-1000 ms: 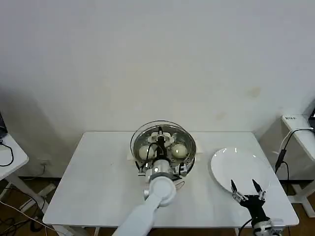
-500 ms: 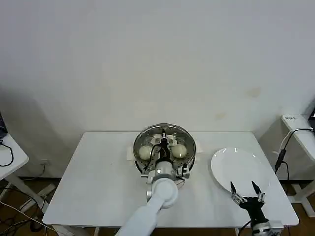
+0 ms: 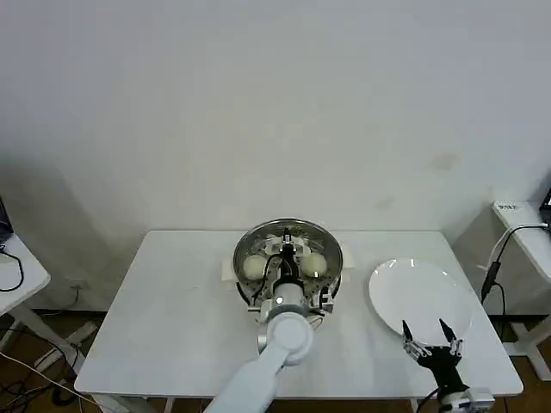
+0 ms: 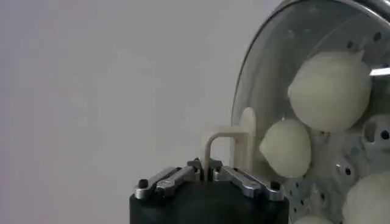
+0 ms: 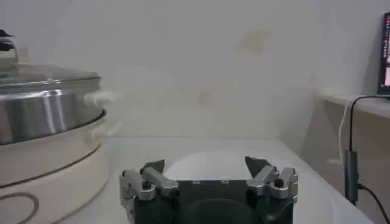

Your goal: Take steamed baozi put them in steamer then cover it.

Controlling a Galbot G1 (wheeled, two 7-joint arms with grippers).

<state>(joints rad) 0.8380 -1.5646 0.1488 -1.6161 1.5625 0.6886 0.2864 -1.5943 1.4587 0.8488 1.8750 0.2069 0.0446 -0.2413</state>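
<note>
Cover (image 3: 287,243) sits on the steamer (image 3: 329,286), handle pinched by the left gripper (image 4: 207,176); baozi (image 4: 329,90) inside. Right gripper (image 3: 429,338) hovers open near the plate (image 3: 413,284).

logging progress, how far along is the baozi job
Done: the baozi sit in the steamer, and the plate is bare. In hand: the cover rests on the steamer, with the left tool shut on its handle. The right tool waits open by the plate's near edge. Left: release the handle and pull the left arm back.
</note>
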